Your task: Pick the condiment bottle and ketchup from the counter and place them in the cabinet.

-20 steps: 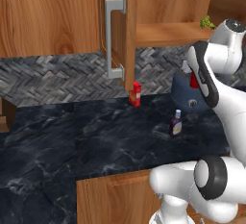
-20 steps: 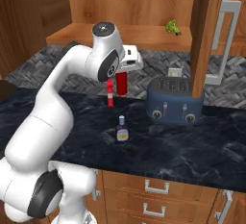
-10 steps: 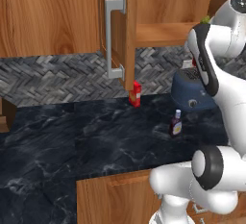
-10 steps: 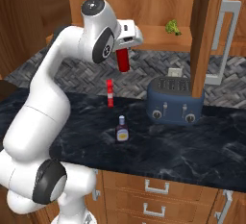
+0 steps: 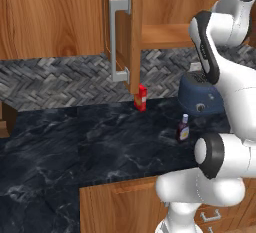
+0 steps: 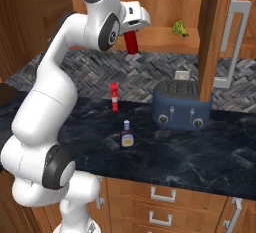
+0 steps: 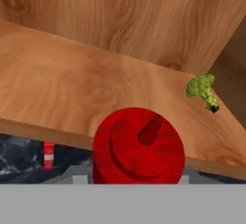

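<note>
Right base view: ketchup (image 6: 131, 42) apparently in hand (image 6: 134, 31); fingers hidden

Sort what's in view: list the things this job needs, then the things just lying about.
Job: ketchup, held up at the cabinet shelf; condiment bottle on the counter.
Lying about: toaster, broccoli, small red carton.

We can read no words, brand names or numbers anywhere. The small dark bottle (image 6: 127, 136) on the counter (image 6: 200, 152) carries a pale label, but its print is too small for us to make out. The red carton (image 5: 141, 98) shows pale bands without legible lettering.
</note>
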